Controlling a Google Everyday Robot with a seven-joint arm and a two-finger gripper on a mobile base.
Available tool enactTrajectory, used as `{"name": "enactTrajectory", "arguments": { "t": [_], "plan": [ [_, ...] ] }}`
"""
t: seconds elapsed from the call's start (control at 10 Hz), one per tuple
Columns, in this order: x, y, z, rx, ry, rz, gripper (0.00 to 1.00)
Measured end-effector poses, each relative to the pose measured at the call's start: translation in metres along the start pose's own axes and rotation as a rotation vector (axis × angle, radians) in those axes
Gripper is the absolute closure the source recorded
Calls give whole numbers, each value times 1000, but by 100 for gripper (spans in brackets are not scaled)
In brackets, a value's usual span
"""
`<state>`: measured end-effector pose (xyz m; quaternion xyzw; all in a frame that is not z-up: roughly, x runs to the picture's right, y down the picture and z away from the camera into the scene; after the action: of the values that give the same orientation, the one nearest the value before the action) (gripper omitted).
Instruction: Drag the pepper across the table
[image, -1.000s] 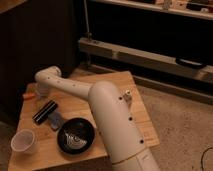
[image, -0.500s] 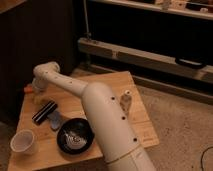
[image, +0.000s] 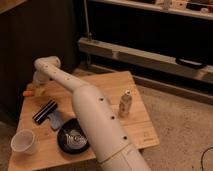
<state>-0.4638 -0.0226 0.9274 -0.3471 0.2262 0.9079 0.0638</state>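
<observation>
Where the light wooden plank table (image: 137, 127) is crossed by a smooth white tubular arm (image: 95, 120), a round black bowl (image: 72, 141) sits. At the far-left edge, the gripper (image: 38, 87) hangs with its slender orange end showing; whether it grasps anything cannot be told.

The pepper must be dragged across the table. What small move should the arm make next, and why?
Probably lower the gripper a little onto the pepper before any sideways pull. The gripper hangs at the corner of the table beyond the black box, its own orange end showing. The arm hides whether it touches the pepper, so contact should come first.
</observation>
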Motion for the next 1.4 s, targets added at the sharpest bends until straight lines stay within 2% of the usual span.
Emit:
{"name": "enactTrajectory", "arguments": {
  "t": [0.4,1.0,1.4],
  "plan": [
    [3,-1,12,19,17,4,38],
    [-1,-4,34,29,8,20,38],
    [-7,1,44,-26,-12,111,38]
  ]
}}
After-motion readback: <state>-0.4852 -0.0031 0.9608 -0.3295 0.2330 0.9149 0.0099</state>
